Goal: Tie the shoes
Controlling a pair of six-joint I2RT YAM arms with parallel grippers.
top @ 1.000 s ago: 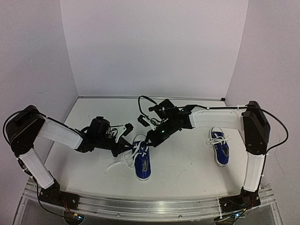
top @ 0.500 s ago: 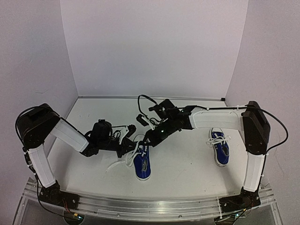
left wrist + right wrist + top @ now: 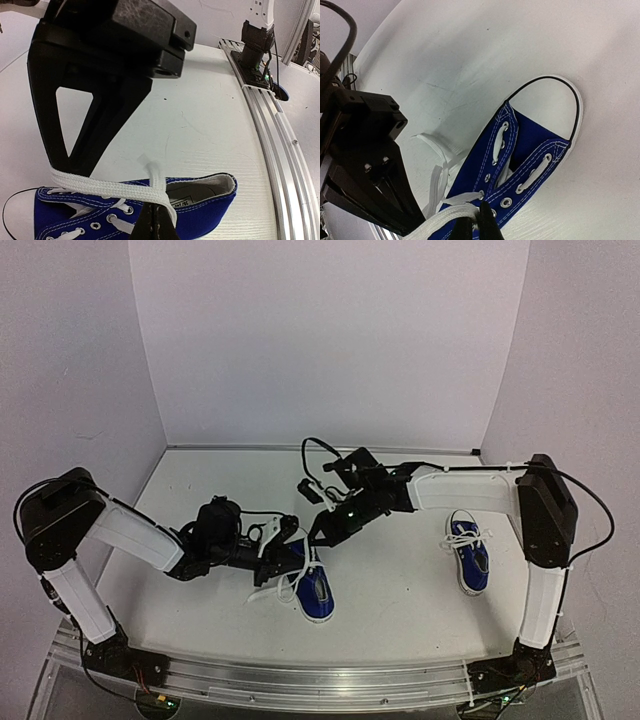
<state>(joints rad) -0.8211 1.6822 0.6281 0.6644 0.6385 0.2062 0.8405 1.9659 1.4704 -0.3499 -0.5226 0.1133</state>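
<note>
From above, the near shoe (image 3: 316,592) lies on the table (image 3: 400,590) between the arms, toe away from the bases. Its partner (image 3: 470,558) sits well to the right of it, laces tied. Both grippers meet just to the toe side of the near shoe's opening: the left gripper (image 3: 283,562) on its left, the right gripper (image 3: 318,534) just beyond. In the left wrist view, the left fingertips are pressed together on a white lace (image 3: 105,189) that stretches flat across the shoe's collar to the right gripper's tip, while a second strand crosses it there. In the right wrist view, the right fingers (image 3: 487,220) look nearly closed, pinching that same lace over the upper eyelets. The step in hand appears to be drawing the ends across for the first knot. Next, one end must pass under the other with both pinches firm, without dragging the light shoe.
</note>
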